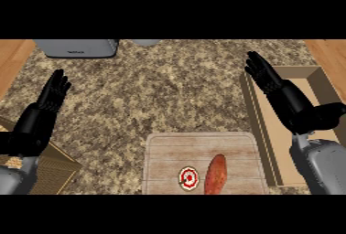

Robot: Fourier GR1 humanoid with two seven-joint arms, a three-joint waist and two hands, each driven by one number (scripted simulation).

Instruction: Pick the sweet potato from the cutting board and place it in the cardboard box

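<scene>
The left hand [34,124] shows at the view's left edge, above its grey forearm [15,179]. It is released and holds nothing, its fingers straight and pointing up toward the far side of the counter [169,91]. Beside it, in the lower left corner, lies a tan woven container [55,168]. A grey appliance [76,48] stands at the far edge.

The cutting board [199,147] sits at the near middle. The sweet potato [215,176] lies on it, lengthwise and close to the near edge, with a small red-and-white round disc [188,177] just beside it on the left. Neither hand touches it.

The right hand [299,111] hangs over the cardboard box [323,78] at the right. It is also unclenched, with fingers stretched up and leftward past the box's left wall and the thumb spread out to the right. Its grey forearm [322,165] rises from the lower edge.
</scene>
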